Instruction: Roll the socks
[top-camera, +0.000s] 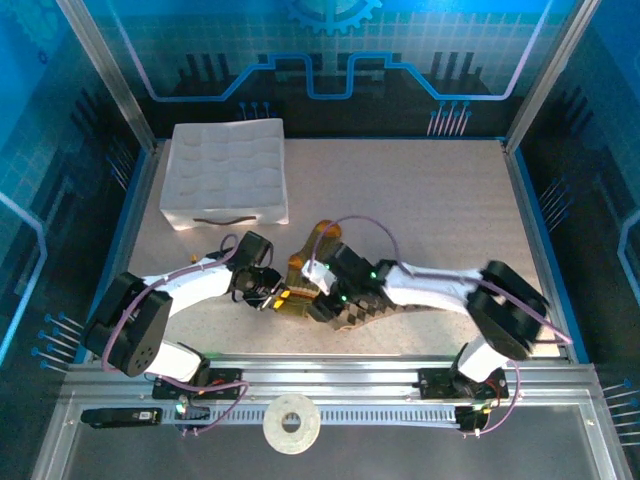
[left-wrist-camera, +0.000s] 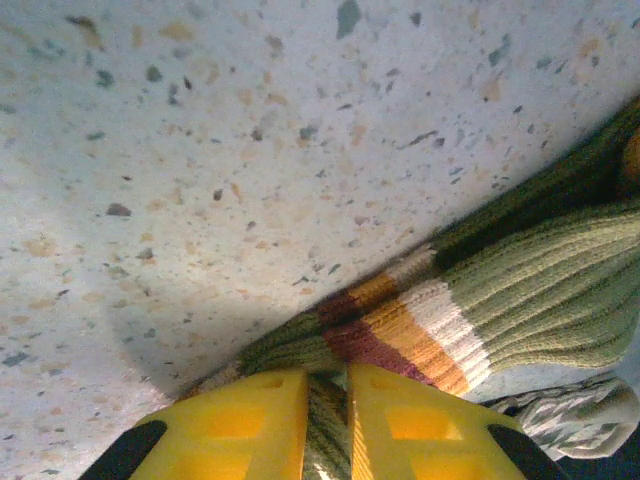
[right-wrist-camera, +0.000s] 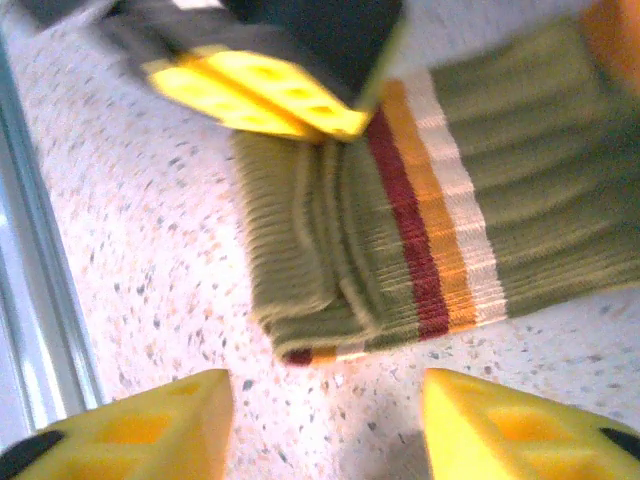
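Looks early in the roll. Lying at the near middle of the surface (top-camera: 430, 200), between the two arms: the olive-green sock (right-wrist-camera: 520, 170), flat for most of its length, with only the striped cuff (right-wrist-camera: 430, 240) end doubled over into a thick fold or two. Not yet a tight bundle, so most of the rolling probably left to do, up toward the orange end (top-camera: 320, 237) on the far side. Pinched almost together on the folded cuff edge: the left gripper (left-wrist-camera: 328, 388), green fabric clamped between its yellow fingers. Spread apart and holding nothing, over bare surface just right of the cuff: the right gripper (right-wrist-camera: 325, 425). Tan argyle sock (top-camera: 368, 314) caught up in the fold or merely alongside: cannot tell. Plain from above but not from the right wrist: the argyle pattern under the right arm, the green sock's orange end pointing far, and the white foam tray (top-camera: 225, 175) well apart at far left. Plain from the right wrist but not from above: the stacked layers of the fold and the left gripper's bite on them. Added by the left wrist: a scrap of tan fabric at lower right, just beside the green cuff.
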